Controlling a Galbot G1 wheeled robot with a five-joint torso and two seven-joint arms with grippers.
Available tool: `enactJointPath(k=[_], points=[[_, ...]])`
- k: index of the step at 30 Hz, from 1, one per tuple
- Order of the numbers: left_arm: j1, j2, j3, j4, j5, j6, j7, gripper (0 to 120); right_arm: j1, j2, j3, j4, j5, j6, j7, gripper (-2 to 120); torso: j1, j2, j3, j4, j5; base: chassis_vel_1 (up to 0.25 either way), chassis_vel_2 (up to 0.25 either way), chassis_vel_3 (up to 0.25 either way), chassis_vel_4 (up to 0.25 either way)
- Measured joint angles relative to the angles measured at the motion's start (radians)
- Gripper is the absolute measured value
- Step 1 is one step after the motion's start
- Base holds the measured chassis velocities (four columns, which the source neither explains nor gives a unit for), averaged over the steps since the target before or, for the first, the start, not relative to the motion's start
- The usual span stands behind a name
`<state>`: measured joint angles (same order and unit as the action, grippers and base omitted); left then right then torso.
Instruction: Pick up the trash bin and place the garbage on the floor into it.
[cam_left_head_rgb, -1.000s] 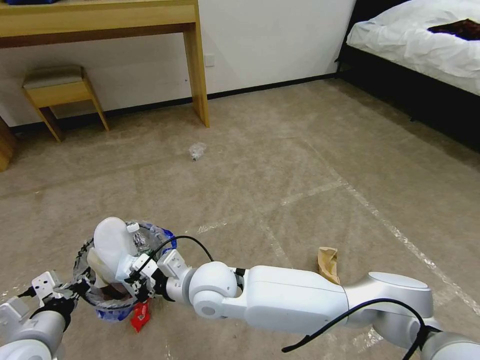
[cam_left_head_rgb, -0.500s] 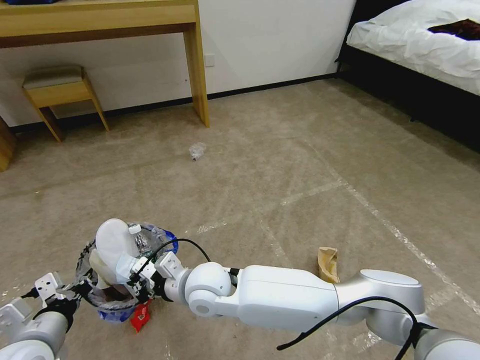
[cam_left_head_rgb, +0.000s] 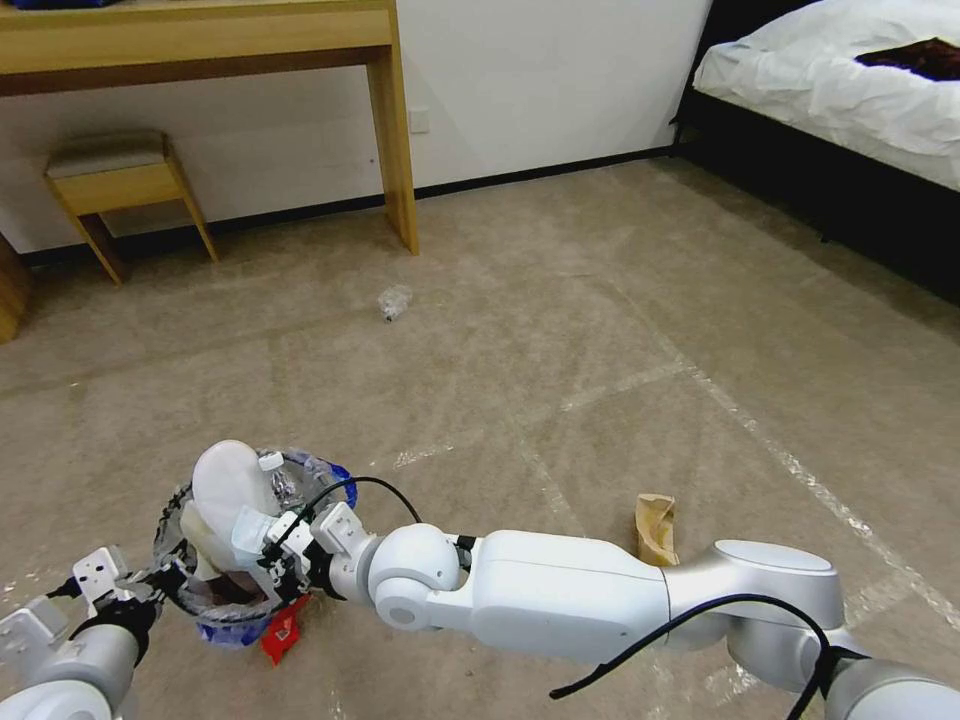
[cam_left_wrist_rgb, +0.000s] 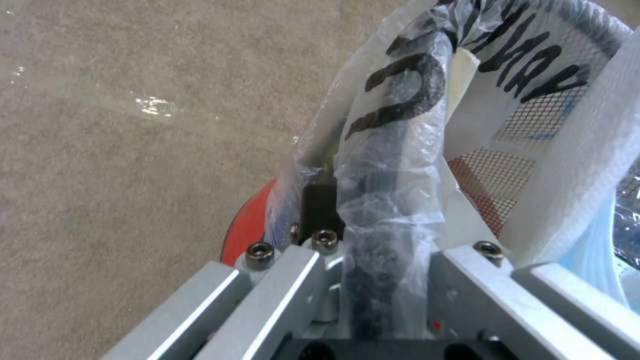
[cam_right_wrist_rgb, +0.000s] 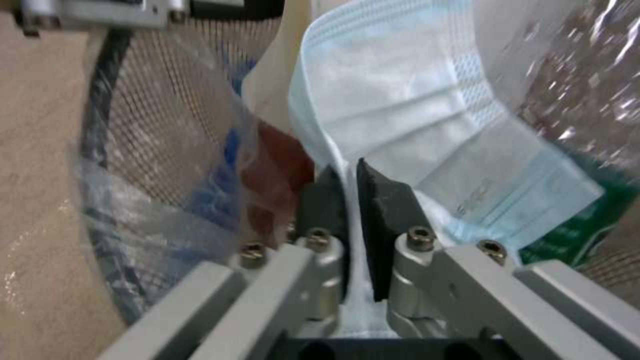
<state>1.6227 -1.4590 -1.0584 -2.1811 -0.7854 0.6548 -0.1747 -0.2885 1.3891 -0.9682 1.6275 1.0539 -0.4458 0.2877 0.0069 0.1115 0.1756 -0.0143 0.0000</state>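
Observation:
The trash bin (cam_left_head_rgb: 240, 600), black mesh with a clear bag liner, hangs low at my left with my left gripper (cam_left_head_rgb: 158, 580) shut on its black rim (cam_left_wrist_rgb: 393, 150). Inside it stand a white slipper sole (cam_left_head_rgb: 222, 478) and a small clear bottle (cam_left_head_rgb: 278, 478). My right gripper (cam_right_wrist_rgb: 351, 172) is starting to open on a pale blue face mask (cam_right_wrist_rgb: 400, 120) just inside the bin's mouth (cam_left_head_rgb: 262, 552). More garbage lies on the carpet: a red wrapper (cam_left_head_rgb: 281, 633) under the bin, a brown cardboard scrap (cam_left_head_rgb: 655, 528) and a clear plastic scrap (cam_left_head_rgb: 394, 300).
A wooden desk (cam_left_head_rgb: 395, 150) and a low stool (cam_left_head_rgb: 120, 180) stand against the far wall. The bed (cam_left_head_rgb: 840, 90) with white bedding fills the right back corner. Open carpet with tape lines (cam_left_head_rgb: 640, 380) lies between.
My right arm has drawn slightly back toward me and lower, carrying the mask a little deeper into the bin. The bin and left gripper have shifted down slightly.

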Motion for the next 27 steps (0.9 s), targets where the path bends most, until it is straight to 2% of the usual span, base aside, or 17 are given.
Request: enactJointPath(k=[1,3,4,7,8,11,12,13,14,16,19,20,21,23,27], points=[[0.000,0.000,0.000,0.000,0.000,0.000,0.000,1,0.000,0.000,0.000,0.000,0.000,0.000,0.000,12,0.000,0.000,0.000,0.0000,0.0000,0.000,0.000,0.000,0.000],[-0.001,0.000,0.001,0.002,0.001,0.000,0.000,1,0.000,-0.003,0.003,0.008,0.000,0.000,0.005,22,0.000,0.000,0.000,0.0000,0.0000,0.000,0.000,0.000,0.000],[-0.001,0.000,0.001,0.002,0.001,0.000,0.000,1,0.000,-0.003,0.003,0.008,0.000,0.000,0.005,22,0.000,0.000,0.000,0.0000,0.0000,0.000,0.000,0.000,0.000],[-0.002,-0.001,0.003,0.003,0.002,0.000,0.000,1,0.001,-0.007,0.006,0.019,0.000,-0.001,0.009,37,0.000,0.000,0.000,0.0000,0.0000,0.000,0.000,0.000,0.000],[-0.002,-0.001,0.003,0.003,0.002,0.000,0.000,1,0.001,-0.007,0.006,0.019,0.000,-0.001,0.009,37,0.000,0.000,0.000,0.0000,0.0000,0.000,0.000,0.000,0.000],[-0.003,-0.001,0.004,0.003,0.003,0.000,0.000,1,0.001,-0.013,0.010,0.029,0.000,-0.002,0.012,51,0.000,0.000,0.000,0.0000,0.0000,0.000,0.000,0.000,0.000],[-0.003,-0.001,0.004,0.003,0.003,0.000,0.000,1,0.001,-0.013,0.010,0.029,0.000,-0.002,0.012,51,0.000,0.000,0.000,0.0000,0.0000,0.000,0.000,0.000,0.000],[-0.003,-0.001,0.004,0.003,0.003,0.000,0.000,1,0.001,-0.016,0.010,0.033,0.000,-0.003,0.013,59,0.000,0.000,0.000,0.0000,0.0000,0.000,0.000,0.000,0.000],[-0.003,-0.001,0.004,0.003,0.003,0.000,0.000,1,0.001,-0.016,0.010,0.033,0.000,-0.003,0.013,59,0.000,0.000,0.000,0.0000,0.0000,0.000,0.000,0.000,0.000],[-0.003,-0.002,0.005,0.003,0.004,0.000,0.000,1,-0.003,-0.020,0.014,0.039,0.000,-0.003,0.017,69,0.000,0.000,0.000,0.0000,0.0000,0.000,0.000,0.000,0.000],[-0.002,-0.002,0.006,0.003,0.005,0.000,0.000,1,-0.005,-0.022,0.016,0.042,0.000,-0.004,0.018,74,0.000,0.000,0.000,0.0000,0.0000,0.000,0.000,0.000,0.000],[-0.002,-0.002,0.006,0.004,0.005,0.000,0.000,1,-0.006,-0.025,0.018,0.046,-0.001,-0.004,0.020,82,0.000,0.000,0.000,0.0000,0.0000,0.000,0.000,0.000,0.000],[-0.002,-0.002,0.006,0.004,0.005,0.000,0.000,1,-0.006,-0.025,0.018,0.046,-0.001,-0.004,0.020,82,0.000,0.000,0.000,0.0000,0.0000,0.000,0.000,0.000,0.000],[-0.002,-0.002,0.007,0.004,0.007,0.000,0.000,1,-0.007,-0.029,0.022,0.052,-0.001,-0.006,0.023,94,0.000,0.000,0.000,0.0000,0.0000,0.000,0.000,0.000,0.000],[-0.002,-0.003,0.010,0.004,0.009,0.000,0.000,1,-0.007,-0.030,0.023,0.056,-0.001,-0.007,0.025,98,0.000,0.000,0.000,0.0000,0.0001,0.000,0.000,0.000,0.000]])
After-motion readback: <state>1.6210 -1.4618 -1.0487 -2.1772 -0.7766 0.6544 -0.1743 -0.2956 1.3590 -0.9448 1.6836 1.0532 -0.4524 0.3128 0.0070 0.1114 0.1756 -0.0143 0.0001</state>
